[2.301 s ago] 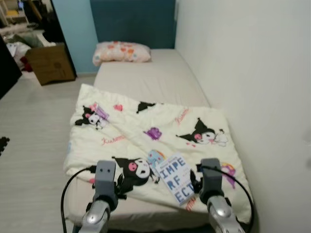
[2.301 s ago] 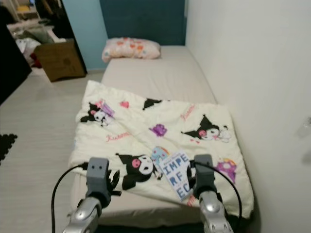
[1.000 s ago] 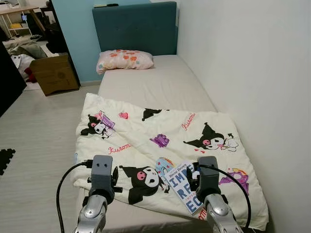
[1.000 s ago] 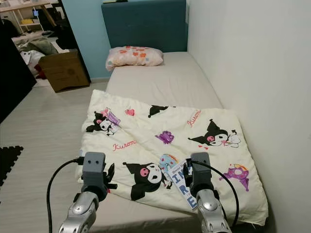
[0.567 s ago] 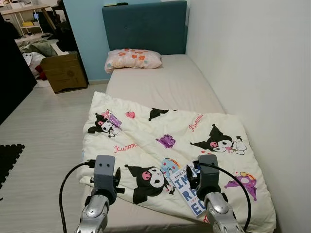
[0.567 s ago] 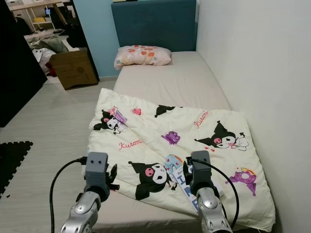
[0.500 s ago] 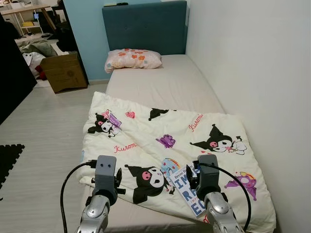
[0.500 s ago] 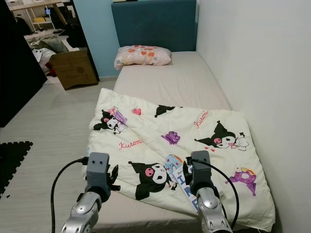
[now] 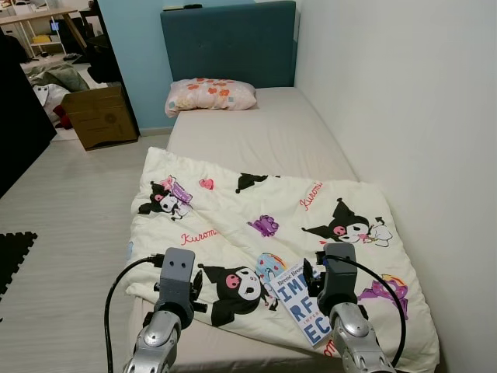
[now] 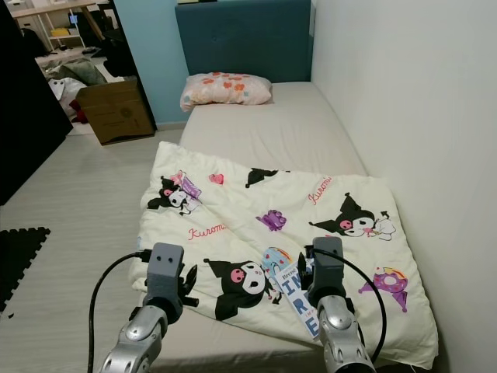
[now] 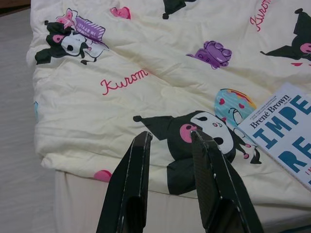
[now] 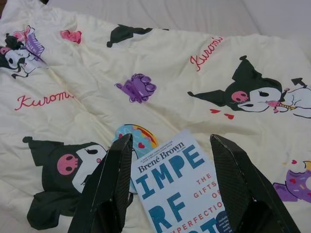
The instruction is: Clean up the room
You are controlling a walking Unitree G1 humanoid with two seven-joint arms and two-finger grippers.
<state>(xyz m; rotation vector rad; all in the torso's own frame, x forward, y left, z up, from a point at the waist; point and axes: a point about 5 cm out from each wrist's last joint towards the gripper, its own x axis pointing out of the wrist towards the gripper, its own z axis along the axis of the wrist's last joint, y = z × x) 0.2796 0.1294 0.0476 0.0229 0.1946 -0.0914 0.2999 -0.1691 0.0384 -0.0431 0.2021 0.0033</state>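
Observation:
A cream blanket [image 9: 248, 217] printed with cartoon figures lies rumpled over the foot half of a bed [image 9: 256, 136]. On it, near the foot end, a white book [image 9: 299, 305] with big blue letters lies flat. My left gripper [image 11: 171, 136] hovers open over the blanket's near left part, with nothing between its fingers. Well above the book [image 12: 182, 187] my right gripper [image 12: 172, 140] hangs open wide, one finger on either side of the cover and clear of it. A flowered pillow [image 9: 210, 95] rests at the head.
A white wall [image 9: 404, 116] runs along the bed's right side, and a teal headboard [image 9: 229, 43] closes the far end. On the pale floor to the left stand a cardboard box [image 9: 99, 116] and a black foam mat [image 9: 12, 252]. Clutter fills the back left.
The camera has tilted up and steadied, so more of the headboard shows. Both arms have drifted slightly right over the blanket's foot end. The book lies where it was.

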